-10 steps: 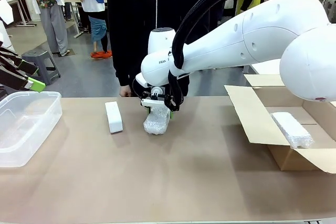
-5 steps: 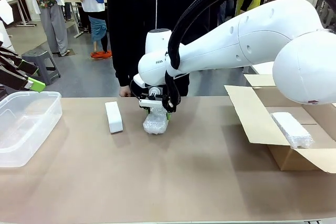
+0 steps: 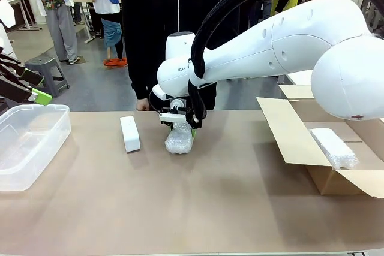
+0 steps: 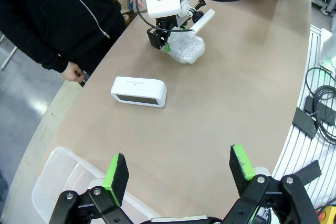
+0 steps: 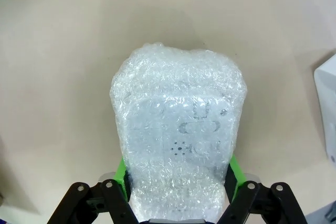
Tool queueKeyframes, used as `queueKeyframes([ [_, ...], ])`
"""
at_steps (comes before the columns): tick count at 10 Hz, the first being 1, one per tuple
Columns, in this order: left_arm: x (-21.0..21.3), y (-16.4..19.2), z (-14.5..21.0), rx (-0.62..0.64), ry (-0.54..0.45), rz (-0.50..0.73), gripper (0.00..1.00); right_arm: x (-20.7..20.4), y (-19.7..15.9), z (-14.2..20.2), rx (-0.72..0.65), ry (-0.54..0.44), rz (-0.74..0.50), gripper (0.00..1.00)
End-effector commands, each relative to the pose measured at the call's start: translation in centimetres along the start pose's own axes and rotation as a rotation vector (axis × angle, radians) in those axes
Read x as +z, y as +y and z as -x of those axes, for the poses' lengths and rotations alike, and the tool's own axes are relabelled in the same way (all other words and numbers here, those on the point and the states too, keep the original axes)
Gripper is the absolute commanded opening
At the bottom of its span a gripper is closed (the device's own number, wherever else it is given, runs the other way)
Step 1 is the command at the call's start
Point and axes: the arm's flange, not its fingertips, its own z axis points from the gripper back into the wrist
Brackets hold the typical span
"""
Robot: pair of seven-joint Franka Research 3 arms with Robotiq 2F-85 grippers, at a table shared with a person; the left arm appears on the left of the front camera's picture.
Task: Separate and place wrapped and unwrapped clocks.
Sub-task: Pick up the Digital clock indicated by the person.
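Nearest the robot, the left hand hangs spread wide and holding nothing above the worktop, beside a clear plastic tub at the worktop's left end. At the right end stands an open cardboard box, in which one bubble-wrapped clock already lies. Mid-worktop, the right hand pinches a second bubble-wrapped clock by one end, a green pad pressed into the wrap on each long side; whether the bundle is clear of the surface or resting on it cannot be told. Just beside it, apart and to the robot's left, lies the unwrapped clock, a plain white block with its dark face visible from the left wrist. At the far edge stands a person in a black jacket, one of the person's hands near the worktop's rim. Probable hazards: the hold is on soft, yielding wrap and sits at the bundle's end, so the free end may droop or the clock may slide out on lifting; a low carry could catch the box's raised flap.
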Motion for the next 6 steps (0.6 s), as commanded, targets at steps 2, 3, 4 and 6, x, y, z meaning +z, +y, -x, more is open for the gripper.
queueKeyframes([
  [2,-0.1,0.1,0.1,0.0,-0.01,0.015,1.0,3.7,0.9,-1.5,-0.002,0.028,0.023,0.26],
  [3,-0.1,0.1,0.1,0.0,-0.01,0.015,1.0,6.5,1.6,-2.9,-0.011,0.068,0.056,0.26],
  [4,-0.1,0.1,0.1,0.0,-0.01,0.015,1.0,9.3,2.2,-4.5,-0.015,0.086,0.071,0.26],
  [6,-0.1,0.1,0.1,0.0,-0.01,0.015,1.0,14.4,2.8,-7.7,-0.023,0.135,0.101,0.26],
])
